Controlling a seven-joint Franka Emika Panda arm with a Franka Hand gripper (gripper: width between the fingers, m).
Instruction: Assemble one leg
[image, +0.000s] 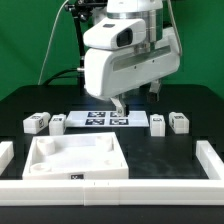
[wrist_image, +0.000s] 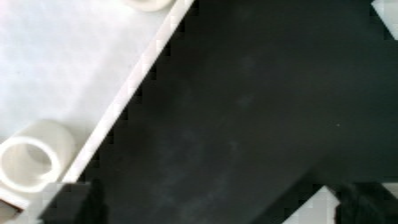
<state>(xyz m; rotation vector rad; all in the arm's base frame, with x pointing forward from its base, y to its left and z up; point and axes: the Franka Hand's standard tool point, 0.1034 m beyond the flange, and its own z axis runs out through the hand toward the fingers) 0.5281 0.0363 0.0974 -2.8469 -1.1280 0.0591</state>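
Four small white legs lie in a row on the black table: two at the exterior view's left (image: 37, 123) (image: 58, 123) and two at its right (image: 157, 122) (image: 179, 123). My gripper (image: 118, 108) hangs well above the bare table to the right of the large white panel, in front of the marker board (image: 100, 119), touching no leg. In the wrist view my gripper (wrist_image: 214, 205) is open, its dark fingers (wrist_image: 68, 200) wide apart with black table and the corner of a white piece between them. No leg shows in the wrist view.
The large white square panel (image: 75, 160) lies in front of the marker board; its edge and a round corner socket (wrist_image: 32, 160) show in the wrist view. A low white rail (image: 212, 162) borders the table at the sides and front.
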